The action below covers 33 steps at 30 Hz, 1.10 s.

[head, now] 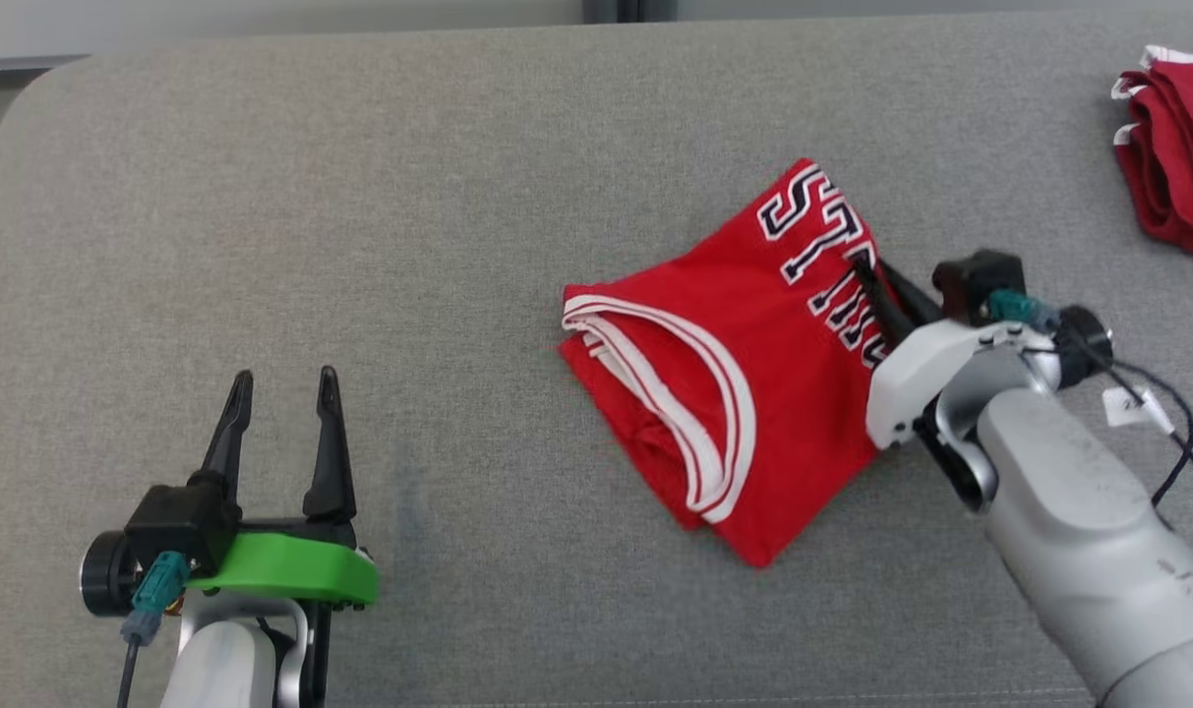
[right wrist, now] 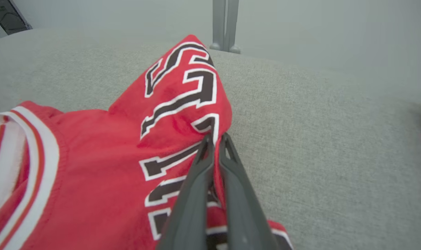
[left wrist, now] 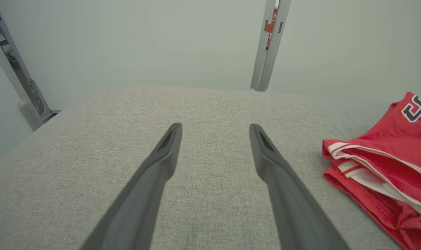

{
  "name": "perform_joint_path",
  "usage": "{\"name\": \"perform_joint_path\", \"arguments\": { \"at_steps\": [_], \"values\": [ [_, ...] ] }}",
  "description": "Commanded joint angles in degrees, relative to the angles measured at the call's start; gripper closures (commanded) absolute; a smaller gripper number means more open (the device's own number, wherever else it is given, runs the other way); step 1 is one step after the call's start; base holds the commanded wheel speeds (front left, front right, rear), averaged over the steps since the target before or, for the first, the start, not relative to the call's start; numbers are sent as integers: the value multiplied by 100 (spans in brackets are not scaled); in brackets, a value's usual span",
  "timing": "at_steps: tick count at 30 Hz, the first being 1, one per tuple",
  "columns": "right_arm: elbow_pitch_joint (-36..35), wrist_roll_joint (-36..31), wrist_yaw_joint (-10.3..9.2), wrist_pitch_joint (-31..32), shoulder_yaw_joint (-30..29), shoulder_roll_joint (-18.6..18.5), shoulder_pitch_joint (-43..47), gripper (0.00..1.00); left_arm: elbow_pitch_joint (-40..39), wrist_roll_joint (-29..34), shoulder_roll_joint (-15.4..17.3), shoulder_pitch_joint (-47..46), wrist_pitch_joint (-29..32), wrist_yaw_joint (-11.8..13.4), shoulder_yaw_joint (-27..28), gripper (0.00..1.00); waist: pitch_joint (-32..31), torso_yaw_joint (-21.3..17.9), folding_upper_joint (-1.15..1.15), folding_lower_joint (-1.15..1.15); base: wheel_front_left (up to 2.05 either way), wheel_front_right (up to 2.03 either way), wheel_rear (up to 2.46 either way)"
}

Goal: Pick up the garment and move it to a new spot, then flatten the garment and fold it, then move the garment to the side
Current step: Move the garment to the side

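**Right fingers pinched on the lettered edge**

My right gripper (head: 864, 267) is clamped on the jersey (head: 724, 393) at its right edge, among black, white-outlined letters. I can read "ST"; the rest is creased. The red jersey lies rumpled on the grey cushion (head: 360, 197). My left gripper (head: 286, 379) stands spread and empty, well left of the jersey. A folded red pile (head: 1176, 147) sits well apart to the jersey's right.
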Motion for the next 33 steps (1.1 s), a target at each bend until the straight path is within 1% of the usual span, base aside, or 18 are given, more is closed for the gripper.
{"name": "perform_joint_path", "arguments": {
  "at_steps": [1,5,8,12,16,20,26,30,33],
  "values": [
    [-78,19,-12,44,33,-190,-293,100,-70,57,-13,-140,-14,-35,1,0,365,-71,0,0,0,0,0],
    [-300,147,-11,241,178,-632,-970,100,-301,146,-65,-333,-11,-61,25,0,884,-224,0,0,0,0,0],
    [-523,293,-12,373,238,-1038,-1489,100,-441,250,-52,-449,-7,-106,81,0,1316,-463,0,0,0,0,0],
    [-757,488,-11,470,153,-1517,-1880,100,-567,350,25,-626,-5,-142,184,0,1745,-759,0,0,0,0,0],
    [-958,644,-11,570,35,-2035,-2093,100,-661,453,82,-761,-6,-187,239,0,2002,-1014,0,0,0,0,0],
    [-1128,746,-11,714,-87,-2459,-2243,100,-746,549,121,-817,-7,-221,255,0,2145,-1206,0,0,0,0,0],
    [-1257,936,-11,1054,-173,-3150,-2492,100,-896,627,150,-818,-7,-252,214,0,2286,-1283,0,0,0,0,0],
    [-1099,1104,-11,1300,-155,-3614,-2625,100,-980,657,169,-808,-5,-266,182,0,2364,-1274,0,0,0,0,0],
    [-940,1108,-11,1400,-22,-3904,-2776,100,-1043,678,193,-832,-2,-277,154,0,2427,-1253,0,0,0,0,0]
  ]
}}
